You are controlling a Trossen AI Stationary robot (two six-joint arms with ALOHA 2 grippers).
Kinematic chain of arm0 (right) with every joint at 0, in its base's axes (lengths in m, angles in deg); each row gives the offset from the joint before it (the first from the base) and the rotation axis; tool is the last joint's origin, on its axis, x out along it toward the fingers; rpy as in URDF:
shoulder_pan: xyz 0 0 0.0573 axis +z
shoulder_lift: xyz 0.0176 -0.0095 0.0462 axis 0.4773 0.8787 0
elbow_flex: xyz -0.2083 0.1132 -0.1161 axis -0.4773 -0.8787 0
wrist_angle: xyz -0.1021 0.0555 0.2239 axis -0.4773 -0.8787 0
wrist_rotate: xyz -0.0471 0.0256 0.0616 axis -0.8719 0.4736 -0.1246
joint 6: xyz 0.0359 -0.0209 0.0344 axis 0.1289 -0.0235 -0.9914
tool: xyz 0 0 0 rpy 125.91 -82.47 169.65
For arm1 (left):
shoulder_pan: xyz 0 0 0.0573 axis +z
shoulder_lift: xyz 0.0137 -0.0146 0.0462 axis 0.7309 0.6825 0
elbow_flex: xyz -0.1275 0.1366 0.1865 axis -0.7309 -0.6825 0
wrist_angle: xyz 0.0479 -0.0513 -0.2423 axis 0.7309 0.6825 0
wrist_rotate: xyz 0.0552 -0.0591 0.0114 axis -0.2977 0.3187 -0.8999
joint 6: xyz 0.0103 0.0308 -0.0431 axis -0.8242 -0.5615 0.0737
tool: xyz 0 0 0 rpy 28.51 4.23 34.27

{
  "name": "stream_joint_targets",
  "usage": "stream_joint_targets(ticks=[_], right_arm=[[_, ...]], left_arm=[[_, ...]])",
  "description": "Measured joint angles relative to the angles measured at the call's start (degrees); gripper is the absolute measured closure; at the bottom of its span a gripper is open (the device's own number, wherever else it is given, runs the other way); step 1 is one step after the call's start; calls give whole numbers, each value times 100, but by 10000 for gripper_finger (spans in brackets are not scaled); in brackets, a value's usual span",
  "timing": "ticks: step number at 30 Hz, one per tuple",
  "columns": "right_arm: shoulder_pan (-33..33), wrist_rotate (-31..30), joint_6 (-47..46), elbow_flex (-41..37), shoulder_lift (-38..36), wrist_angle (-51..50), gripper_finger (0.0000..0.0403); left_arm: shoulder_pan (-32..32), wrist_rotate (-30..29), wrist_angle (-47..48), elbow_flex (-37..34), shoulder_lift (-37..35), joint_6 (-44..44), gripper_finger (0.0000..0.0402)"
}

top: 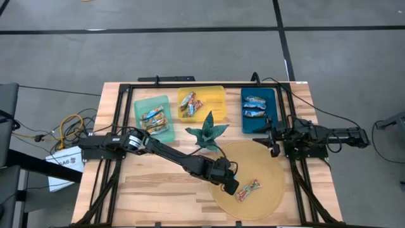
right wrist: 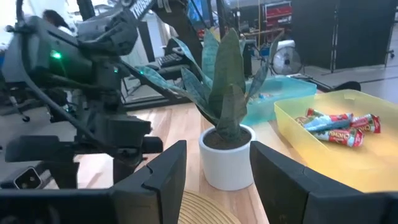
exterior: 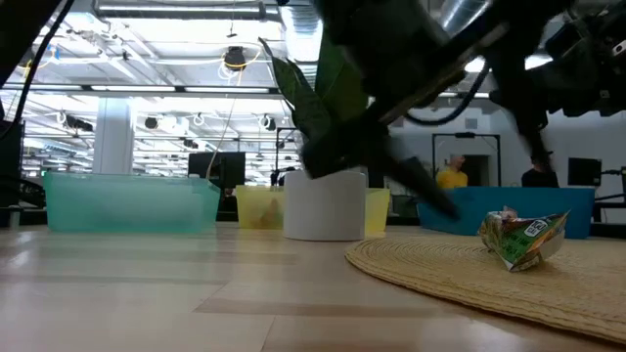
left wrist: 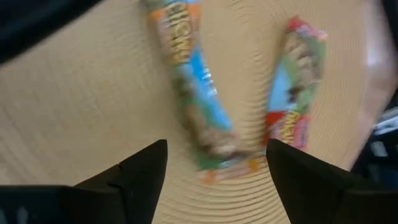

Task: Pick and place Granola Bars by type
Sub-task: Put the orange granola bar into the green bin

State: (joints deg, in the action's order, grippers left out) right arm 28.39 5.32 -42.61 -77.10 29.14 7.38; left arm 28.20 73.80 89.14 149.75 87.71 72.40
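Observation:
Two granola bars lie flat, side by side, on a round woven mat (top: 266,164): one in an orange and blue wrapper (left wrist: 193,87), one in a red and green wrapper (left wrist: 295,87). In the high view only one of them shows (top: 248,190). My left gripper (left wrist: 214,168) hangs open just above the mat and slants down. Its fingers stand on either side of the orange and blue bar's near end without touching it. My right gripper (right wrist: 217,180) waits open at the table's right side (top: 273,140), pointing level.
At the far side stand a teal bin (top: 154,118), a yellow bin (top: 201,102) and a blue bin (top: 258,109), each with several bars inside. A green plant in a white pot (top: 207,134) stands between the bins and the mat, close to my left arm.

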Motion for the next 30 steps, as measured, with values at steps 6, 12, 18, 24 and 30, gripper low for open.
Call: stream_joint_targets(ticks=[6,12,18,24,30], right_arm=[[-2,-4,-2,0,-5,-5,234],[0,0,-2,0,-1,21,234],[-2,-1,-1,0,-3,-3,234],[-2,-2,0,0,0,-10,234],[-1,-1,0,0,0,-13,234]], left_arm=[[-1,83,-280,2,261,73,134],[-1,-153,-41,5,265,33,134],[2,-174,84,5,262,14,149],[2,-174,119,5,262,10,219],[4,-143,120,5,260,6,307]])
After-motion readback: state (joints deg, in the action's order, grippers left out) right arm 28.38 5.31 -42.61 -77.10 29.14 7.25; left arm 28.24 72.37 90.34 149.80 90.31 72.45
